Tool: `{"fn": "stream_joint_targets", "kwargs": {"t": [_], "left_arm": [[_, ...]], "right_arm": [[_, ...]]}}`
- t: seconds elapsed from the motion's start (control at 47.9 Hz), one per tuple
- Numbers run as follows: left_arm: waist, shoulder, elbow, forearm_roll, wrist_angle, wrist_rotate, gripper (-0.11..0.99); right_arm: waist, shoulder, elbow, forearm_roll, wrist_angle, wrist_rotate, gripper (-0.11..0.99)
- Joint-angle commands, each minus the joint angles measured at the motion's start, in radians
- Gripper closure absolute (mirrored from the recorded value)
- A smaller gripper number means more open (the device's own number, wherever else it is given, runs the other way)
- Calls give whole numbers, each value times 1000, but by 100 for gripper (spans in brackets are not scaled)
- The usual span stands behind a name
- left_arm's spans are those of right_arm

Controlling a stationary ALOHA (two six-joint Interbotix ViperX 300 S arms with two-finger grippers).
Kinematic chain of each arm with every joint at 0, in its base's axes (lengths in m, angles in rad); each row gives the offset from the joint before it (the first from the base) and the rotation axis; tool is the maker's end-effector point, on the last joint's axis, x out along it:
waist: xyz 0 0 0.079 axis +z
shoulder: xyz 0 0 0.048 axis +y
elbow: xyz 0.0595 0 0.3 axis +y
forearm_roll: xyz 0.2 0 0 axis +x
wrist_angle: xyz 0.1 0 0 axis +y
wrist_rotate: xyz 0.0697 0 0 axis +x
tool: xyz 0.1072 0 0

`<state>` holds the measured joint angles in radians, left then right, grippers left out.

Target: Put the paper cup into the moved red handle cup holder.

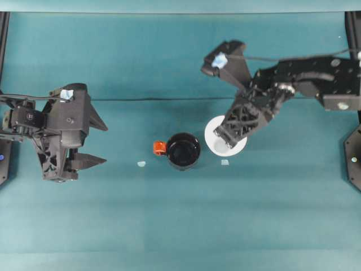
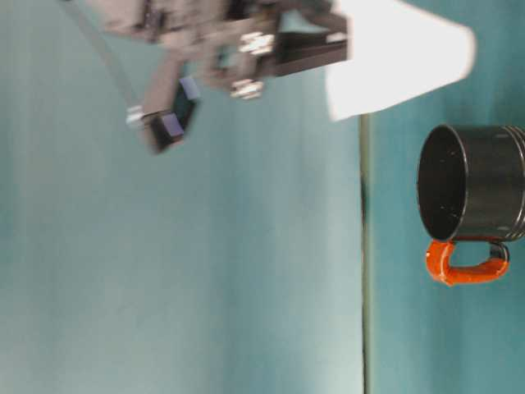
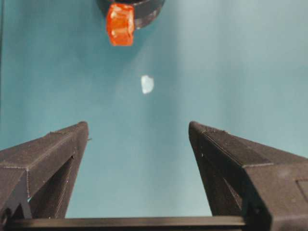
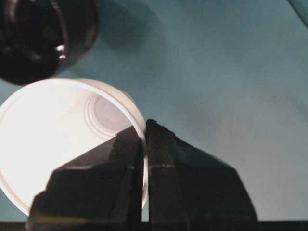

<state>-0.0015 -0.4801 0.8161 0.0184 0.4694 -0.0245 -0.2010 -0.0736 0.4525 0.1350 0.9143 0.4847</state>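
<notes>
Overhead: right gripper [image 1: 229,137] pinches the wall of the paper cup [image 1: 213,131], just right of the red handle cup holder [image 1: 183,151]. Left gripper [image 1: 84,142] is spread, empty, well left.

Table-level: paper cup [image 2: 399,57] looks lifted off the table, tilted — the holder [image 2: 472,194] sits beside it.

Left wrist: orange handle [image 3: 120,24] faces this arm.

Right wrist: jaws pressed on the rim. Centre the base over the holder [image 4: 41,36], level it, then lower.

No readable writing.
</notes>
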Motion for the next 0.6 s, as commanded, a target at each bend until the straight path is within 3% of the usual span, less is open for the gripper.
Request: {"fn": "stream_joint_targets", "kwargs": {"t": [0.0,0.104,0.355,0.521,0.584], "left_arm": [[2,-8,-11,3,-5,0,-3],[2,-9,-11,3,-5,-3,-3],[2,-9,-11,3,-5,-3,-3],[2,-9,-11,3,-5,-3,-3],[2,-11,-11,3,-6,-3,-3]], "right_arm": [[2,-86,-61,-8,34,3,98],[9,-77,-103,-14,41,0,98],[44,-34,-170,-43,14,-2,98],[72,8,-221,-95,-2,-2,98],[77,26,-235,-107,-2,-3,98]]}}
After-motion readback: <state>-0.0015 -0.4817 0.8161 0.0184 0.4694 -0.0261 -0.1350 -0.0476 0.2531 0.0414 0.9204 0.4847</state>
